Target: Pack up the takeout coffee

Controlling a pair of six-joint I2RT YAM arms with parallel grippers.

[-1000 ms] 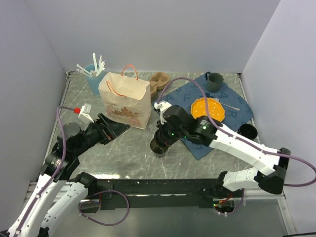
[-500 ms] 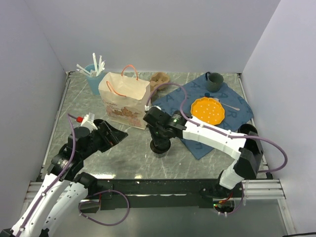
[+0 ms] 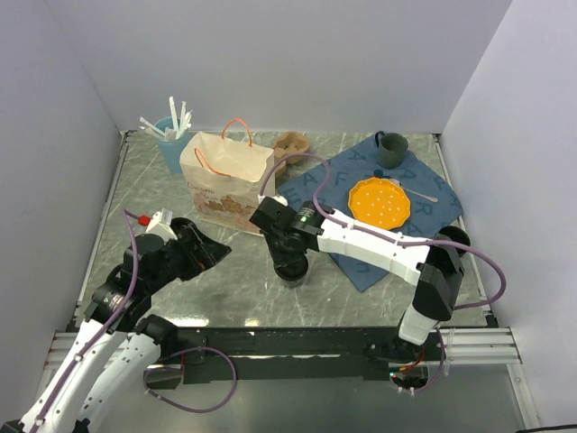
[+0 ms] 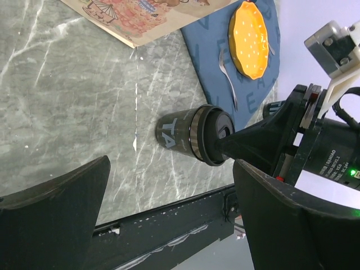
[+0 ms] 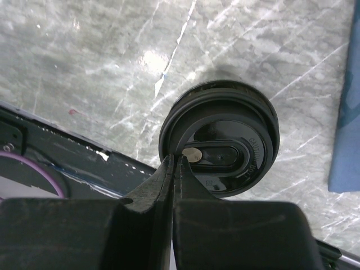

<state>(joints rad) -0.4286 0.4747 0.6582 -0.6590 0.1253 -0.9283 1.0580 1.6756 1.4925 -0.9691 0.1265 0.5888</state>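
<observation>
The takeout coffee (image 3: 290, 269) is a small black lidded cup standing on the marble table in front of the paper bag (image 3: 227, 183). It also shows in the left wrist view (image 4: 185, 135) and from above in the right wrist view (image 5: 222, 143). My right gripper (image 3: 287, 251) is shut, its closed tips (image 5: 177, 161) resting on the near-left edge of the cup's lid, with nothing seen between the fingers. My left gripper (image 3: 214, 249) is open and empty, left of the cup and apart from it, with the cup seen beyond its fingers (image 4: 171, 169).
A blue cloth (image 3: 325, 180) holds an orange plate (image 3: 380, 200), a fork (image 4: 226, 79) and a teal mug (image 3: 390, 149). A light-blue cup of white sticks (image 3: 171, 135) stands at the back left. A brown cup carrier (image 3: 290, 144) is behind the bag. Another black cup (image 3: 453, 239) is at the right.
My right arm has swung left, its elbow folding toward the table's right front, while its tips have come down onto the cup lid. My left gripper has come down. The cup has not moved.
</observation>
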